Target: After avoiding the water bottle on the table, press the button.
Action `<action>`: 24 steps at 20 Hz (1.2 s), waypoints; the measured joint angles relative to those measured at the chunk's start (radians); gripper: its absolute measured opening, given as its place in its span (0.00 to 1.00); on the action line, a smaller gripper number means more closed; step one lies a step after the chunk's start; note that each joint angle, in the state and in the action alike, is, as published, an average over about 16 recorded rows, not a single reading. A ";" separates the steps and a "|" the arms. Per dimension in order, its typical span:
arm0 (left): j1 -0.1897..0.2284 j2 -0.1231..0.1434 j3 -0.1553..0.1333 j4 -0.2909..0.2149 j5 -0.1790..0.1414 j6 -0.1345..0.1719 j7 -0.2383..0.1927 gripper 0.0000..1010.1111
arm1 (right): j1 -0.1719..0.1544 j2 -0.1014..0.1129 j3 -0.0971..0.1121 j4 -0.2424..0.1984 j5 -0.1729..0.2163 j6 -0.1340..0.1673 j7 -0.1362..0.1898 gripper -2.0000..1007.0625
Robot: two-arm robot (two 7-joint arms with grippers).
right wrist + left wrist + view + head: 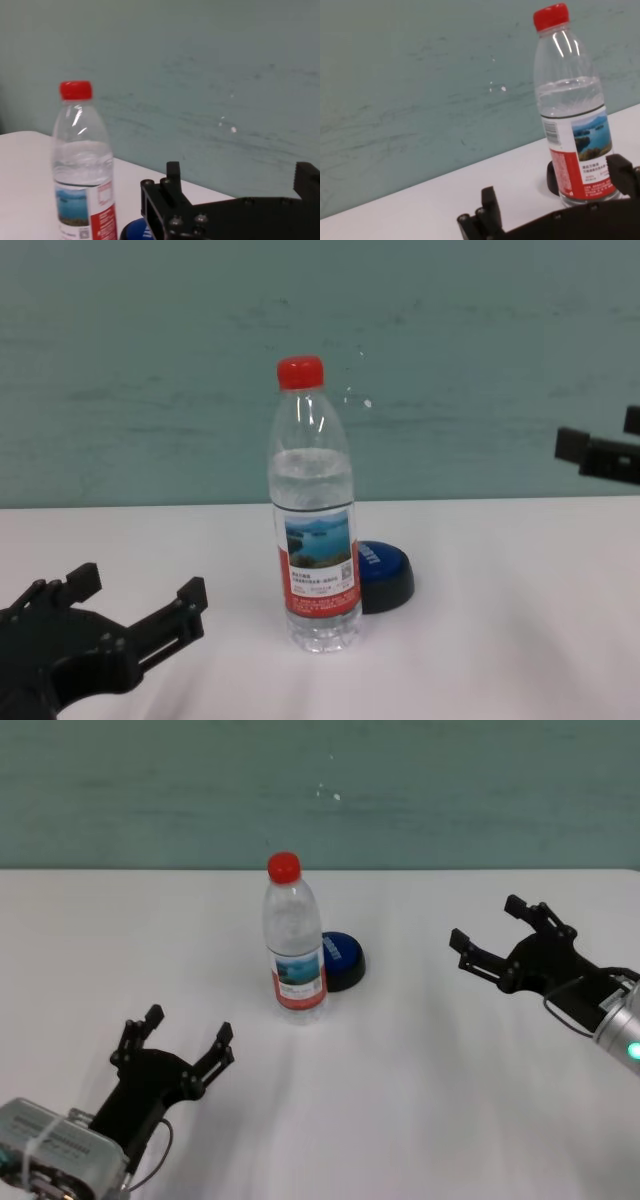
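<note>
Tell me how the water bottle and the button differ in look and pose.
The water bottle is tall, clear and upright with a red cap; the button is a low dome, blue on a black base. The bottle stands nearer the robot, partly hiding the button behind it. Both rest on the white table.

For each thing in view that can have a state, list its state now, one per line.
water bottle: upright on the table, red cap on, partly filled, untouched.
button: not pressed, partly hidden behind the bottle, nothing on it.
left gripper: open, empty, low at the near left of the table.
right gripper: open, empty, raised at the right, clear of bottle and button.
</note>
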 joint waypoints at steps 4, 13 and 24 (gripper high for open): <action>0.000 0.000 0.000 0.000 0.000 0.000 0.000 0.99 | -0.032 -0.018 0.006 0.000 0.001 -0.044 0.006 1.00; 0.000 0.000 0.000 0.000 0.000 0.000 0.000 0.99 | -0.066 -0.053 0.007 0.015 -0.018 -0.102 0.011 1.00; 0.000 0.000 0.000 0.000 0.000 0.000 0.000 0.99 | -0.063 -0.055 -0.004 0.020 -0.041 -0.100 0.020 1.00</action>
